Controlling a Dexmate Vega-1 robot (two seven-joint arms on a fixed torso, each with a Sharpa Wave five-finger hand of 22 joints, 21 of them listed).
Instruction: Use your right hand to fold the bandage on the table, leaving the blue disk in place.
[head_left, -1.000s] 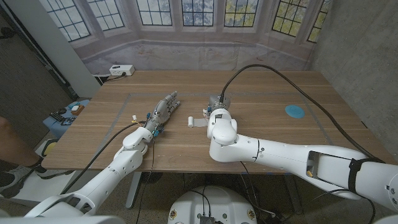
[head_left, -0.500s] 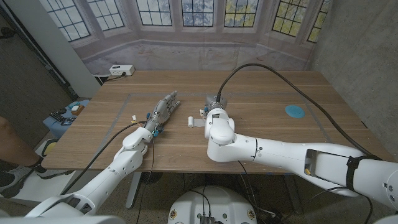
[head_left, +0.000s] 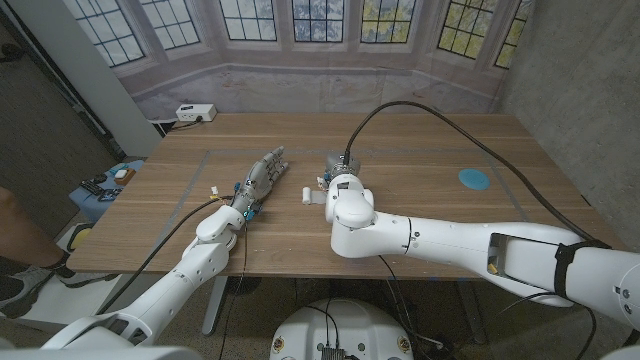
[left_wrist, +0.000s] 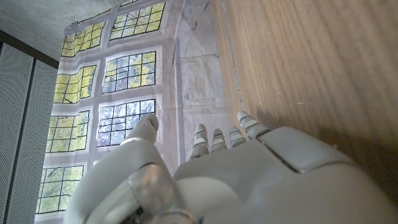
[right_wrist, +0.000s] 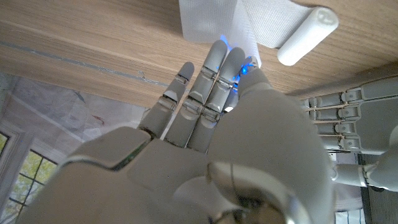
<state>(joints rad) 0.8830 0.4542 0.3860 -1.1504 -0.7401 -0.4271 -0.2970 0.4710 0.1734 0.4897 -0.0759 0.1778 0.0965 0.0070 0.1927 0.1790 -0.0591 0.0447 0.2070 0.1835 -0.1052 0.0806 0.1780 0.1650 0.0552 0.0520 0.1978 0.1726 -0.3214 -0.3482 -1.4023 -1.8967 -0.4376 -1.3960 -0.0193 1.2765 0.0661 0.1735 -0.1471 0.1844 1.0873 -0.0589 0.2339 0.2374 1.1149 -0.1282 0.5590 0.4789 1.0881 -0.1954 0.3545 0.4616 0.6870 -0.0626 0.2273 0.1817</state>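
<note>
The white bandage (head_left: 311, 195) lies at mid table, a small roll with a strip running toward my right hand (head_left: 334, 170). In the right wrist view the roll (right_wrist: 308, 36) stays on the wood, and the strip (right_wrist: 208, 22) narrows to a corner pinched between the thumb and a finger of my right hand (right_wrist: 217, 106). The other fingers reach out straight. The blue disk (head_left: 473, 178) sits far off on the table's right side. My left hand (head_left: 264, 174) rests left of the roll with its fingers stretched out, holding nothing. It also shows as the left hand (left_wrist: 249, 168) and the left hand (right_wrist: 354, 118).
A white power box (head_left: 195, 112) stands at the table's far left corner. A black cable (head_left: 420, 108) arches over the table to my right wrist. A person's leg (head_left: 15, 225) shows at the left picture edge.
My right hand and wrist have shifted a little to the left, toward the roll. The roll, the blue disk and my left hand have stayed put.
</note>
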